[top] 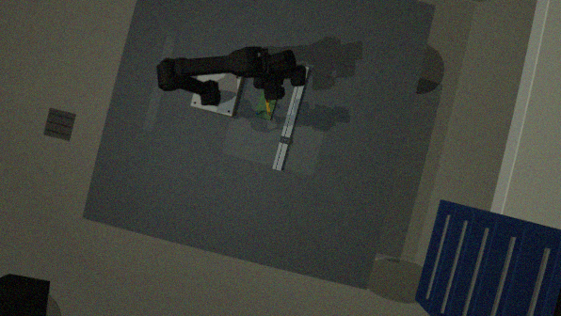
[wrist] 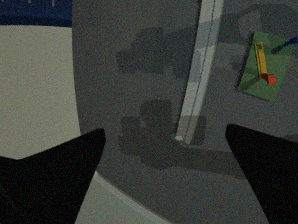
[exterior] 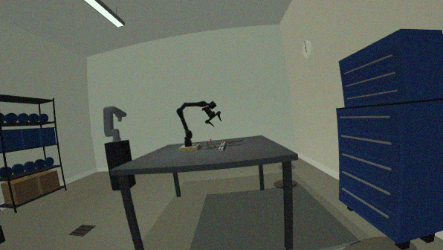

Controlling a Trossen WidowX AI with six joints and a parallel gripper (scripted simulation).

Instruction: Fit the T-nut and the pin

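A tall blue drawer cabinet (top: 477, 254) (exterior: 368, 145) stands on the floor near a dark gray table (top: 188, 165) (exterior: 223, 161) (wrist: 125, 90). Across the room, a black shelf rack (exterior: 57, 141) holds blue round items, blue bins and brown boxes. A black robot arm (top: 207, 65) (exterior: 183, 120) rises from a pale base plate (top: 225, 109) (exterior: 193, 148) on the table, bends at its elbow and reaches out above the work area. On the table lies a long, straight aluminum rail (top: 293, 107) (exterior: 222, 147) (wrist: 195, 85), its slot running lengthwise as a thin dark line. The gripper (top: 286, 84) (exterior: 217, 123) (wrist: 165, 132) is wide open and holds nothing; its two dark fingers angle downward, well above the tabletop and touching none of the parts. A small green tray (top: 264, 114) (exterior: 211, 147) (wrist: 276, 91) sits between the base plate and the rail, apart from both. A dark bracket (top: 285, 139) crosses the rail toward one end. The brass T-nut (wrist: 260, 57) is in the tray, seen as a yellow bar, with its orange-red handle (exterior: 210, 141) (wrist: 270, 78) standing up at one end. Beside it is the blue pin (wrist: 293, 41), smallest of all, partly cut off by the wrist view's edge.
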